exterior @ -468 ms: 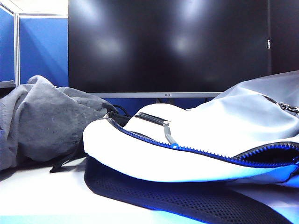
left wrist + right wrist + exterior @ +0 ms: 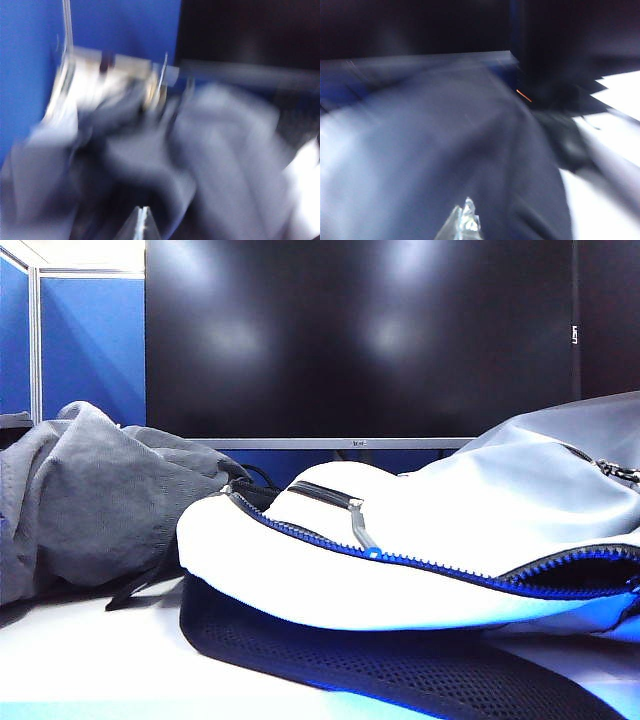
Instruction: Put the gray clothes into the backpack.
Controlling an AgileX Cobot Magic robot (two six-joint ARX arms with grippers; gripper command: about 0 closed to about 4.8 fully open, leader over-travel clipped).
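The left gripper [image 2: 142,225] (fingertips pressed together) points at the crumpled gray clothes [image 2: 220,165], with what may be the backpack [image 2: 307,170] beside them.

No visible shift between the earlier exterior picture and this one. Same heap for the gray clothes [image 2: 95,505] at left of frame, same pose for the backpack [image 2: 420,550] at centre and right, zip gaping alike. Neither arm in either exterior picture. Both wrist pictures smeared by blur, with no earlier wrist pictures for comparison.
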